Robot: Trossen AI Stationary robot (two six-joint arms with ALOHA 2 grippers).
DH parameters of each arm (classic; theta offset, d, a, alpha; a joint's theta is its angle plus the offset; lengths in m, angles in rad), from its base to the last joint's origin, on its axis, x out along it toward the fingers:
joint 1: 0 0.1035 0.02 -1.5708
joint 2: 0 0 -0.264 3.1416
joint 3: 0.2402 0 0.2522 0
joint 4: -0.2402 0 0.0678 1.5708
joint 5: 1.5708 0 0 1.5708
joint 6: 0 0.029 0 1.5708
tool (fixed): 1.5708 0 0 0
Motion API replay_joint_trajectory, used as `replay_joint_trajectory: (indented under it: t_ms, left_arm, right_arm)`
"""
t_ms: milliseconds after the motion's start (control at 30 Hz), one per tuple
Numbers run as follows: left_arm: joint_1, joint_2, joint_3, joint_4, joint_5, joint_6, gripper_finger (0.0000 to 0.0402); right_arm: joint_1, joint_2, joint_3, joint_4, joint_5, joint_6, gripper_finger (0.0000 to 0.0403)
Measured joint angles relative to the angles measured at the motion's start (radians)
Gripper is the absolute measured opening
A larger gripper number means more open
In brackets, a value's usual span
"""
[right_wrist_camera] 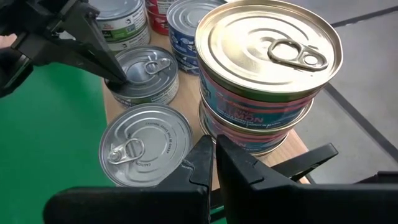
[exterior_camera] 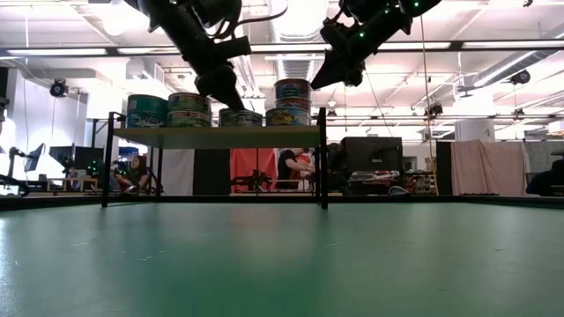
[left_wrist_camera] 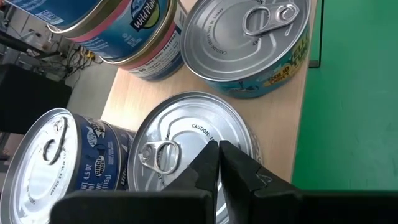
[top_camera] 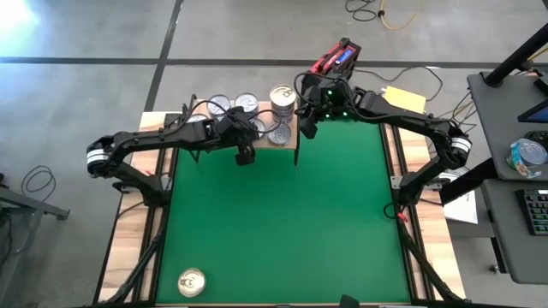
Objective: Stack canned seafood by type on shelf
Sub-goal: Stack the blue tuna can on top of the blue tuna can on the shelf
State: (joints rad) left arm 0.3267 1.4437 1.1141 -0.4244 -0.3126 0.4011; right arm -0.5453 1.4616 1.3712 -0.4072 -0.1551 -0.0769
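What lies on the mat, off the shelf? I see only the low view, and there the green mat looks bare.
Observer: One gold-topped can lies alone on the green mat, at the left corner farthest from the shelf.
Operator: Do the jaws hold anything?
Observer: No. In the wrist views the left gripper and the right gripper have their jaws shut and empty, above cans on the shelf.
Operator: Which lid tops the tall stack?
Observer: The tall stack has a gold lid.
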Motion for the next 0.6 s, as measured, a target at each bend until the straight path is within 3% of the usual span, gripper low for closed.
replay_joint_trajectory:
  t_ms: [600]
  left_arm:
    - [-0.012,-0.007,0.0,-0.006,0.002,0.009,0.0]
  right_arm:
    - [0.0,0.0,0.0,0.0,0.0,0.006,0.0012]
